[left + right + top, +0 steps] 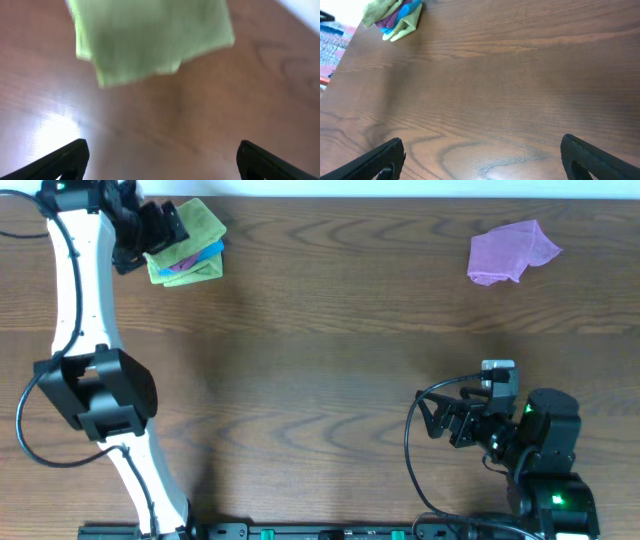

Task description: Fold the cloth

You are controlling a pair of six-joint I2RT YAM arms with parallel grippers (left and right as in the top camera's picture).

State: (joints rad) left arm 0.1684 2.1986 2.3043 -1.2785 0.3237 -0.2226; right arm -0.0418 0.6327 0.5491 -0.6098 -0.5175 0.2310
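Note:
A stack of folded cloths [190, 246], green on top with blue and purple under it, lies at the far left of the table. It also shows in the right wrist view [392, 17]. The top green cloth [150, 35] fills the upper part of the left wrist view. My left gripper [150, 235] hovers over the stack's left side, open and empty [162, 160]. A crumpled purple cloth [510, 252] lies at the far right. My right gripper [440, 420] is open and empty [482, 157] over bare table near the front right.
The wooden table [330, 350] spans the view. The left arm's white links [85, 330] reach along the left side. The table's left edge [340, 55] shows in the right wrist view, with patterned floor beyond.

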